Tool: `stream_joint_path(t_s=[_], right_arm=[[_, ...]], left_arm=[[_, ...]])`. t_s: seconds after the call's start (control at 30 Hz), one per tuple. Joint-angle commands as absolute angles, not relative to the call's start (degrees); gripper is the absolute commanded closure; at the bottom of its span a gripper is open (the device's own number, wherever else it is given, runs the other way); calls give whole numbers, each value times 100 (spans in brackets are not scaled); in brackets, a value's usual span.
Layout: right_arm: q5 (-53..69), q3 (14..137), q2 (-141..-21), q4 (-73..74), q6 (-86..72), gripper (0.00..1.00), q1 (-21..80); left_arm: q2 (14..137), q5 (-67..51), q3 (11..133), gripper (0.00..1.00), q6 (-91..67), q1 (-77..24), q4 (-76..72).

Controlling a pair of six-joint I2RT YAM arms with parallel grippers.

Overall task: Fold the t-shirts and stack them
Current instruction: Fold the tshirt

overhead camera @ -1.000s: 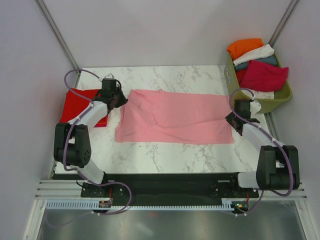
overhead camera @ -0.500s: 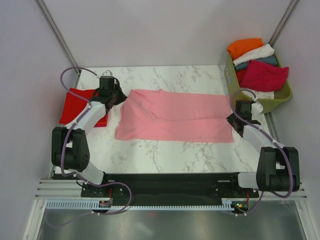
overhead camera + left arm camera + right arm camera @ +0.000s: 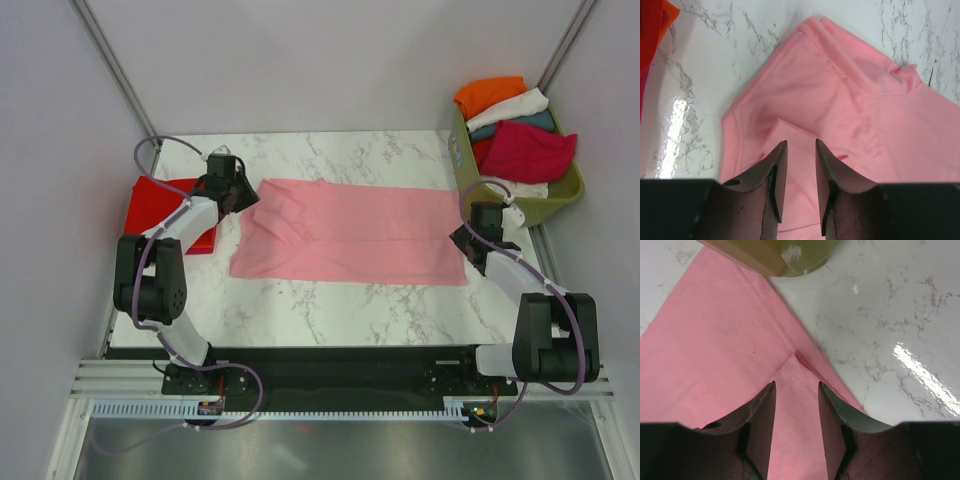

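- The pale pink t-shirt (image 3: 350, 232) lies spread across the marble worktop (image 3: 330, 310). The left claw (image 3: 801, 142) is over its sleeve end and the right claw (image 3: 796, 385) over its hem corner.
- Both claws' fingers stand narrowly parted over cloth; I cannot tell whether they pinch it.
- A shallow or single-layer pinch would likely slip, skewing the fold.
- The rumpled left end could trap creases.

T-shirts: at least eight, among them pink t-shirt (image 3: 350, 232), red t-shirt (image 3: 160, 205), orange t-shirt (image 3: 488, 93), white t-shirt (image 3: 510, 108), teal t-shirt (image 3: 548, 122), crimson t-shirt (image 3: 530, 150). Basket (image 3: 545, 208): one. Grippers: two, left gripper (image 3: 243, 197), right gripper (image 3: 462, 238). Table (image 3: 330, 310): one.
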State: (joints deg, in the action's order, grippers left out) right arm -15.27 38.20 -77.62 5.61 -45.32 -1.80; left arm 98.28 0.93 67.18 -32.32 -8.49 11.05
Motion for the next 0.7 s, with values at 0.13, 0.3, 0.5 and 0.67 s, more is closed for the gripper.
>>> stream_joint_path(t_s=[0.13,0.3,0.5,0.67], right_arm=[[-1222,4042,-7391,71,-3885,53,491],[-119,4805,-8049,-219,-3490,54,1360],[702,6035,-9535,-202,-3393,57,2310],[844,6504,-10213,-263,-3454,56,2855]], left_arm=[[9379,325,6505,61,-3155,-905,1064],[8755,229,5925,64,-3278,-967,1046],[8298,-104,5063,71,-3691,-993,879],[7990,-133,4422,72,-3999,-1055,967]])
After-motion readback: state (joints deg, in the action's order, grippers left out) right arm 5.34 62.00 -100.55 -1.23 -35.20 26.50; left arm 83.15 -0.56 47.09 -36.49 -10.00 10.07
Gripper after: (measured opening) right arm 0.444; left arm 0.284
